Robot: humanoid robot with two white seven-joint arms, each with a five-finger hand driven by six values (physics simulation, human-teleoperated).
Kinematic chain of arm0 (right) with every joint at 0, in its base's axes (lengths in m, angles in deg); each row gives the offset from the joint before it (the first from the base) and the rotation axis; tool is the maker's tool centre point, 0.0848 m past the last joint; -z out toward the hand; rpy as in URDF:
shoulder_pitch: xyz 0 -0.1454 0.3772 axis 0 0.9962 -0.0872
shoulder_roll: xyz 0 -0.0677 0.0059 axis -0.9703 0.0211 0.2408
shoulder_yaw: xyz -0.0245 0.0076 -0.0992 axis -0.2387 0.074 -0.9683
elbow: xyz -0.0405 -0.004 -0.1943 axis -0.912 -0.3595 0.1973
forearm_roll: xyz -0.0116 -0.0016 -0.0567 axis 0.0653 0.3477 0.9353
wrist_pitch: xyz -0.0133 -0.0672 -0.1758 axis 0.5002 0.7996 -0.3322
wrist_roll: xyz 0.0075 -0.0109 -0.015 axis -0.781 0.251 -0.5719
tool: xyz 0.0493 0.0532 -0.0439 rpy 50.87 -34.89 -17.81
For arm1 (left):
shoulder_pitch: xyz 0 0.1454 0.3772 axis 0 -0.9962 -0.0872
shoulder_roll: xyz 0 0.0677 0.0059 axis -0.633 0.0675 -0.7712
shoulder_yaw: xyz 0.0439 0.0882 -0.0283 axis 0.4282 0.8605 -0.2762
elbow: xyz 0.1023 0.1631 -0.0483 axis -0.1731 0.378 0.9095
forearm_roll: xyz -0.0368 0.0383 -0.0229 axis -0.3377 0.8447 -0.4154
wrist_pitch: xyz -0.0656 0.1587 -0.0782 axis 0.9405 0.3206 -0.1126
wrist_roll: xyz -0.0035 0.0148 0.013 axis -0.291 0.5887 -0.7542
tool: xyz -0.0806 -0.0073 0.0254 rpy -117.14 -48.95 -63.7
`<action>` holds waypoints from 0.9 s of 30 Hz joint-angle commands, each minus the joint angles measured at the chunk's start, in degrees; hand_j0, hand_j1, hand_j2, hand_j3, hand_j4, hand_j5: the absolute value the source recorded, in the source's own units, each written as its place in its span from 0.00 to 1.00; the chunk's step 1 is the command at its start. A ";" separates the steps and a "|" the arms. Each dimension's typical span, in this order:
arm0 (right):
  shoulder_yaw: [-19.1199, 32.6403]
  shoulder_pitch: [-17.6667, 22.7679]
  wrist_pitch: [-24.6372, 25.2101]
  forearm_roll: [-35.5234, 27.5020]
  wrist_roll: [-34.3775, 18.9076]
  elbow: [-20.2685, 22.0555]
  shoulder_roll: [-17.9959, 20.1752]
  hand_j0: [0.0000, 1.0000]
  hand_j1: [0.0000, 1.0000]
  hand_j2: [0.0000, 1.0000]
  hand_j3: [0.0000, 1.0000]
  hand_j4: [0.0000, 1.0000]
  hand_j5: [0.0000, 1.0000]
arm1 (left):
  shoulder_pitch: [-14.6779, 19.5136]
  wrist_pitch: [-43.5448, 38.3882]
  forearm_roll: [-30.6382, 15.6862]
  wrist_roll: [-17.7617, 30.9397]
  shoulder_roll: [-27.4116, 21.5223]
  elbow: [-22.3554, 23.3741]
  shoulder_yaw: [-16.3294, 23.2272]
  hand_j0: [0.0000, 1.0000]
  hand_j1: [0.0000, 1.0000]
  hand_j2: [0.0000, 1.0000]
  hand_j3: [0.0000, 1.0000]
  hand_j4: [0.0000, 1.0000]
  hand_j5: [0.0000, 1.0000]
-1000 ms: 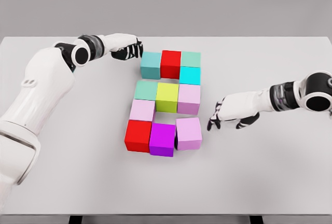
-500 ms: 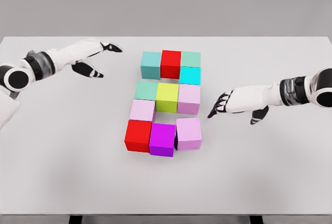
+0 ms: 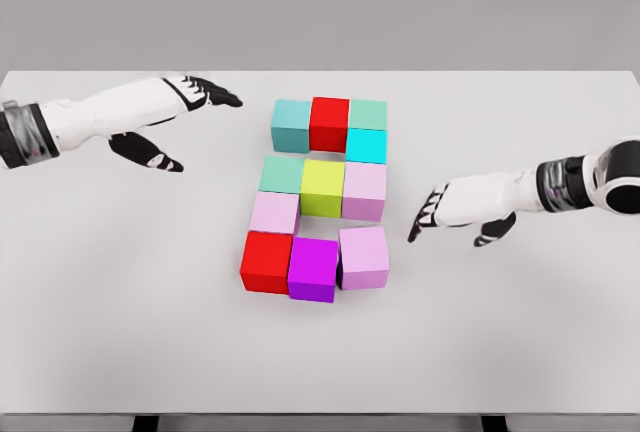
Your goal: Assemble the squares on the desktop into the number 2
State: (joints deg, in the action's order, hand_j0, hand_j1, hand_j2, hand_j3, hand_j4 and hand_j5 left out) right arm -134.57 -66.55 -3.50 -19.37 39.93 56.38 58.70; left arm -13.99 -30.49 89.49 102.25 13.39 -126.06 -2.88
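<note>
Your blocks (image 3: 318,197) already form a 2 on the table (image 3: 520,332), and both your left hand (image 3: 185,102) and right hand (image 3: 450,214) hover wide open, empty.

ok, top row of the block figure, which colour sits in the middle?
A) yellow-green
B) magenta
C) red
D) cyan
C: in the top row the red block sits between a teal block on its left and a mint-green block on its right.
</note>
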 commanded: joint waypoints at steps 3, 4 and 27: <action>-1.65 -0.09 -0.24 -0.43 -0.17 1.92 0.05 0.76 0.76 0.76 0.76 0.76 0.76 | -0.09 0.16 -0.47 -0.16 -1.97 0.25 -0.06 1.00 1.00 1.00 1.00 1.00 1.00; -1.65 -0.09 -0.24 -0.43 -0.17 3.15 0.23 0.76 0.76 0.76 0.76 0.76 0.76 | -0.18 0.16 -0.38 -0.08 -3.11 0.25 -0.06 1.00 1.00 1.00 1.00 1.00 1.00; -5.16 -4.22 -0.24 -0.52 -0.17 10.62 3.13 0.34 0.34 0.34 0.34 0.34 0.34 | -2.81 0.16 0.05 -0.43 -5.93 0.87 -0.06 1.00 1.00 1.00 1.00 1.00 1.00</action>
State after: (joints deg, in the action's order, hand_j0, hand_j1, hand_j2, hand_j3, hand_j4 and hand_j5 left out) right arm -138.58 -70.85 -3.85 -19.66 39.75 66.33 61.81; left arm -16.80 -30.18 89.97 101.90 7.99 -125.18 -2.91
